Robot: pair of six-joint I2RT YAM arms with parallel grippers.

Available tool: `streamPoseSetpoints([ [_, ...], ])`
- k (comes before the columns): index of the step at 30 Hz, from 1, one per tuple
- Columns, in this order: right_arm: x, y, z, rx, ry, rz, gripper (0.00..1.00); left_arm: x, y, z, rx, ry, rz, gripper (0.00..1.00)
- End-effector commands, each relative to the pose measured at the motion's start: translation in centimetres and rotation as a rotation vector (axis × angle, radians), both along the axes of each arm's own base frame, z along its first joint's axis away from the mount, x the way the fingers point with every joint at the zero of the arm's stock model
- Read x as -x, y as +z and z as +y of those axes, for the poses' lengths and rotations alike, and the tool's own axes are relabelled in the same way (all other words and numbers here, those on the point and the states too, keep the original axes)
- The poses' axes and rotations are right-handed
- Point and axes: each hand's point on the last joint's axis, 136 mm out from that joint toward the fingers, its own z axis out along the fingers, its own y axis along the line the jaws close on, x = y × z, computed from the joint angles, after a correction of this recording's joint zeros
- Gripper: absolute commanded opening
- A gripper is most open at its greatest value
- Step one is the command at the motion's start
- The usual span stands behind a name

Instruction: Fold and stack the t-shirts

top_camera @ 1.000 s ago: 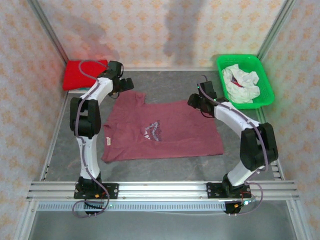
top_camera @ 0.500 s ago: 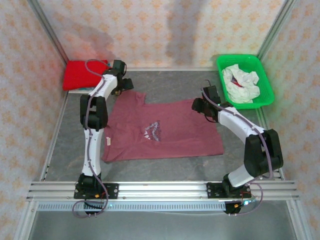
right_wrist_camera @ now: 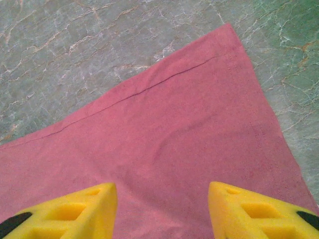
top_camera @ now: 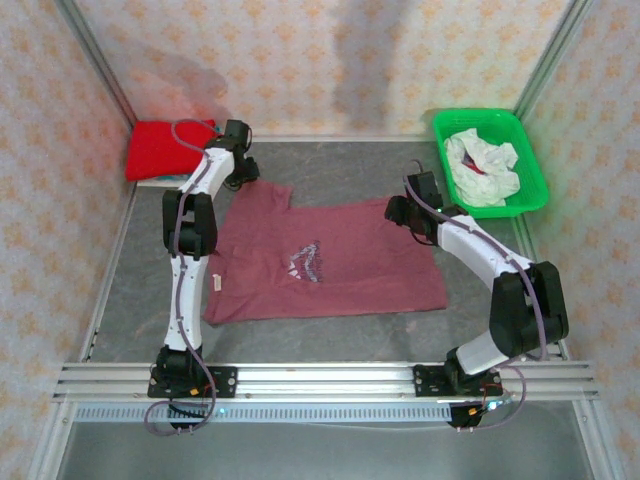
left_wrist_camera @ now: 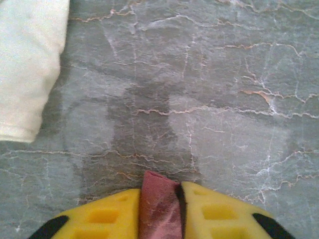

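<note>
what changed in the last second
The left gripper closed on the far-left sleeve of the maroon t-shirt, its arm stretching straighter. The right gripper shifted slightly, jaws open over the far-right corner. The maroon shirt, red t-shirt and green basket stayed put.

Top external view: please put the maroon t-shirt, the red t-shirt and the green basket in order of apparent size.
1. maroon t-shirt, clearly the largest
2. green basket
3. red t-shirt, in the far left corner, somewhat smaller than the basket
</note>
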Motion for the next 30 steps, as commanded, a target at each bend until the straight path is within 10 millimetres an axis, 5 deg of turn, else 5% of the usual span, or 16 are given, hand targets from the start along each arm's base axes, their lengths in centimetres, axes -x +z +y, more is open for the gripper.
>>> streamPoseSetpoints([
  [1, -0.3, 1.1, -0.8, 0.032, -0.014, -0.027, 0.51, 0.3, 0.6, 0.2, 0.000, -0.012, 0.009, 0.17],
  [8, -2.8, 0.7, -1.0, 0.065, -0.013, 0.000, 0.51, -0.2, 3.9, 0.2, -0.012, -0.025, -0.052, 0.00],
  [16, -7.2, -1.4, -2.0, 0.077, -0.036, 0.082, 0.52, 0.1, 7.7, -0.8, -0.015, -0.061, -0.129, 0.00],
  [23, -10.4, -5.2, -4.3, 0.185, -0.101, 0.216, 0.50, 1.6, 9.1, -1.5, -0.006, -0.097, -0.186, 0.00],
  [30, -12.7, -6.4, -5.6, 0.256, -0.148, 0.251, 0.51, 3.0, 10.3, -1.3, -0.010, -0.098, -0.211, 0.00],
])
